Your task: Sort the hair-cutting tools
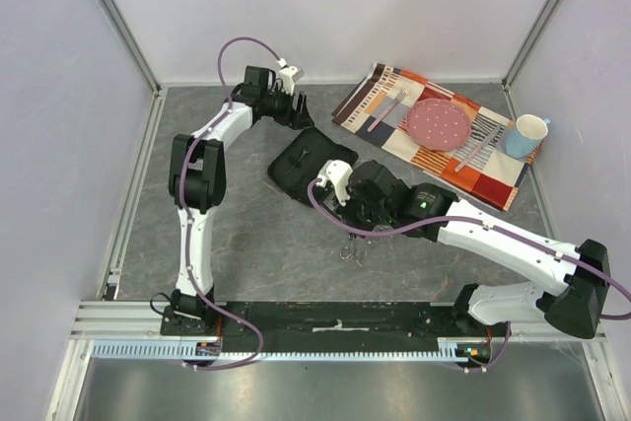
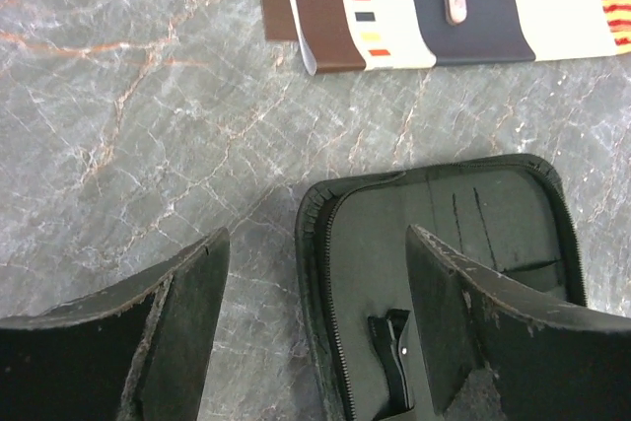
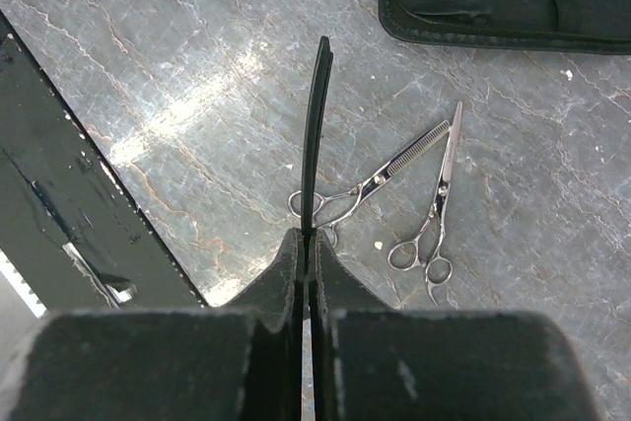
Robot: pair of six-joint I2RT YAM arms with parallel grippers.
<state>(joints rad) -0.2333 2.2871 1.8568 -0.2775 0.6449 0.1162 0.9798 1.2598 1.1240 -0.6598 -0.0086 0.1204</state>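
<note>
Lying near scissors [image 3: 441, 184]: case [image 1: 308, 161].

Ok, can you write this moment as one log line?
left gripper open near black case; right gripper shut on black hair clip; scissors lying on table, untouched

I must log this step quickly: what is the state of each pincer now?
Left pincer: open, holding nothing.
Right pincer: closed on a thin black hair clip.

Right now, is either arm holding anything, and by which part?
The right end effector pinches a thin black hair clip by one end; the rest sticks out forward. The left end effector is open, holding nothing.
</note>
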